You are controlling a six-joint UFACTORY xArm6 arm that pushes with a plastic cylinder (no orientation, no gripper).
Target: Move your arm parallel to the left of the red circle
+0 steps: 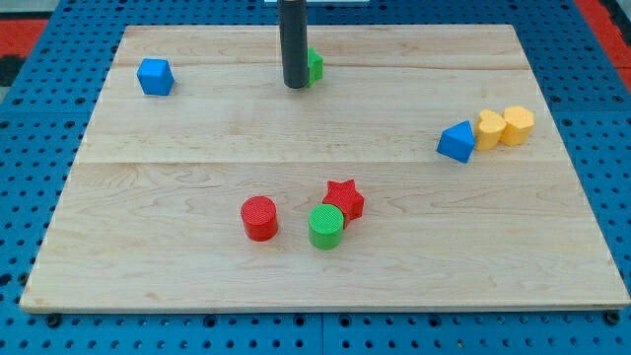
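Sitting far toward view's top from red circle (259, 218), my tip (295, 87) touching green block (314, 65); no claw showing. Task barely begun: travelling to circle's left remaining.

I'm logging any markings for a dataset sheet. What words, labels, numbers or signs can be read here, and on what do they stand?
None: no text, number, brand or sign can be read anywhere in the view.
The wooden board is plain.
The blocks, such as the red circle and the red star, carry only ridged surfaces.
My tip, near the view's top beside a green block, is unmarked.
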